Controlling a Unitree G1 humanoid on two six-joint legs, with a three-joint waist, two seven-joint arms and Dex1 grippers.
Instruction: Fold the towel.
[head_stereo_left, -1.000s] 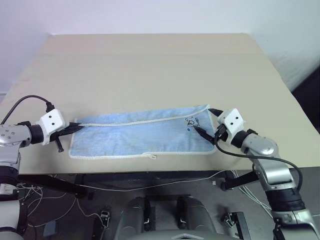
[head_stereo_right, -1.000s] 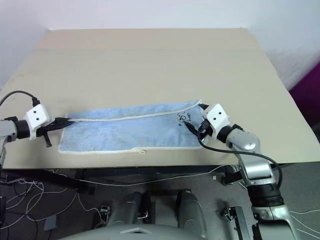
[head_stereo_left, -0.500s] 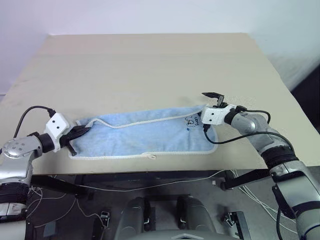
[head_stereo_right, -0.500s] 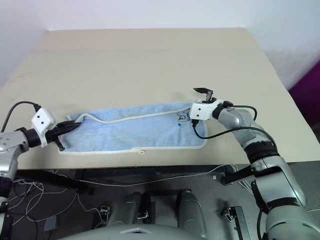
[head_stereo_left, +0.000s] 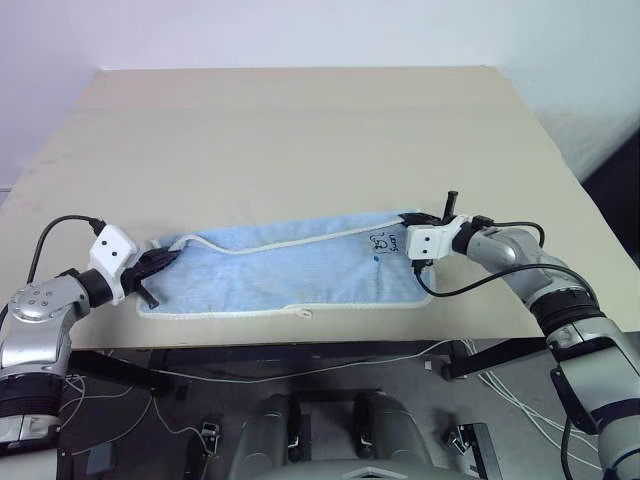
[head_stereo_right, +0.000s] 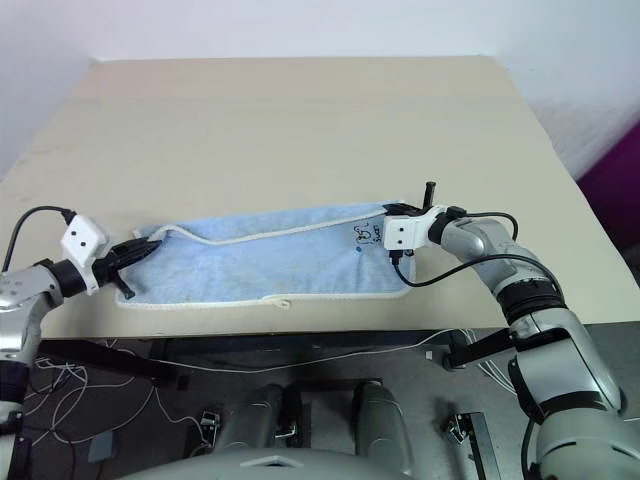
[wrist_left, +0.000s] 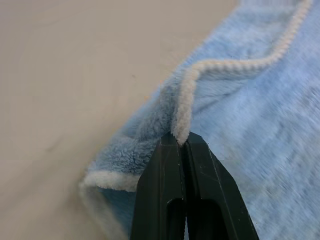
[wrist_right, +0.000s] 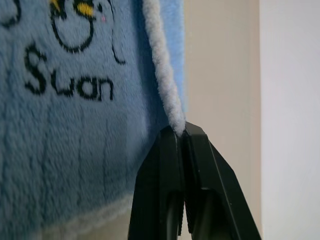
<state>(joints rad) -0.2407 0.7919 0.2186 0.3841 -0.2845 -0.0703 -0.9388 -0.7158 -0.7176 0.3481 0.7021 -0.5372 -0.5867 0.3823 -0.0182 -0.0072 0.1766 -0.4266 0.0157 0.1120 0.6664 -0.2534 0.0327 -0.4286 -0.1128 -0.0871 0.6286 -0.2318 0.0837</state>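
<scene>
Light blue towel (head_stereo_left: 290, 268) spread lengthwise near the front edge of a beige table (head_stereo_left: 300, 130), long sides running left to right, white piping all round. Small dark printed figure with lettering (head_stereo_left: 385, 241) close to the far right corner; tiny white loop (head_stereo_left: 303, 314) sticking out of the near long edge.

Left gripper (wrist_left: 181, 145) at the towel's far left corner, fingers pressed together on the white piping, which bunches into a small raised hump just beyond the tips. Corner lifted slightly off the table there, with a wavy ripple in the far edge beside it.

Right gripper (wrist_right: 180, 134) at the far right corner, just beside the printed lettering, fingers likewise clamped tight on the white piping, blue cloth hanging to one side of the pinch. From the head cameras, right gripper (head_stereo_left: 432, 222) sits at that corner with one black part poking upward.

Rest of the towel lying flat on the table.
</scene>
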